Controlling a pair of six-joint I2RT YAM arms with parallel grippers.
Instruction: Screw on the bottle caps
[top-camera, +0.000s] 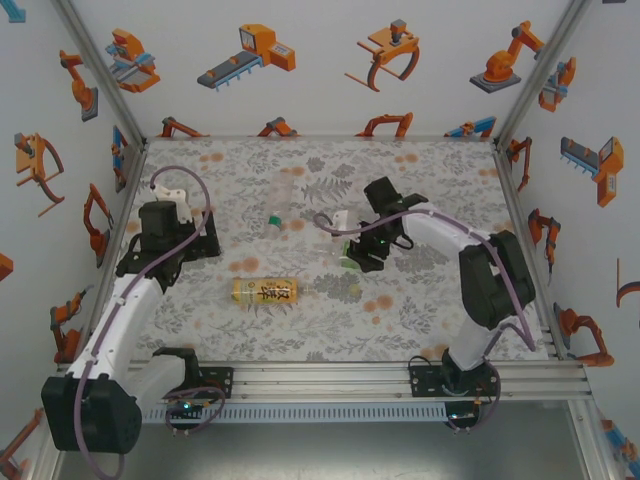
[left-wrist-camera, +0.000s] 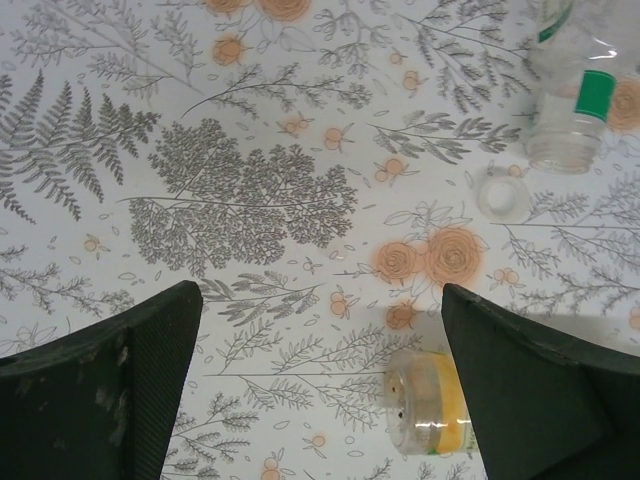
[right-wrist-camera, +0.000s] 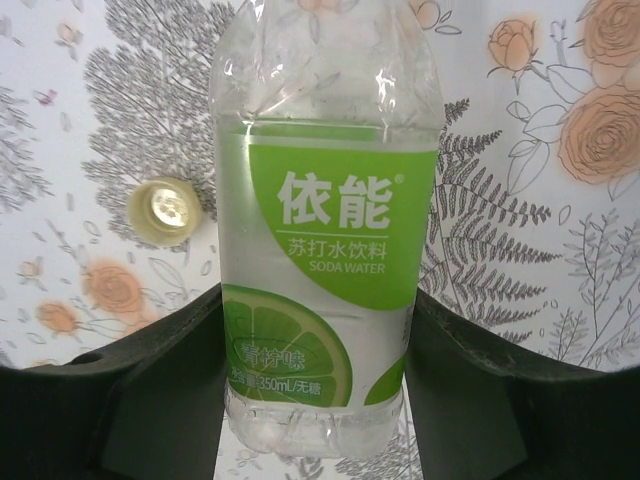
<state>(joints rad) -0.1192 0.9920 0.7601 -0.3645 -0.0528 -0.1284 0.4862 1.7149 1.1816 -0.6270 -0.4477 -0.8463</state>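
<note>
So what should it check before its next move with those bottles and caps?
1. Grip: the right gripper is closed on the green-label bottle, with a finger against each side: ok.
2. Bottle mouth uncapped and in view: cannot tell, since the neck is cut off at the top of the right wrist view.
3. Cap at hand: a pale cap lies loose beside that bottle: ok.
4. Other arm free: the left gripper is wide open and empty: ok.
5. The amber bottle standing upright: not ok, it lies on its side.
6. The whitish cap unobstructed: ok.
</note>
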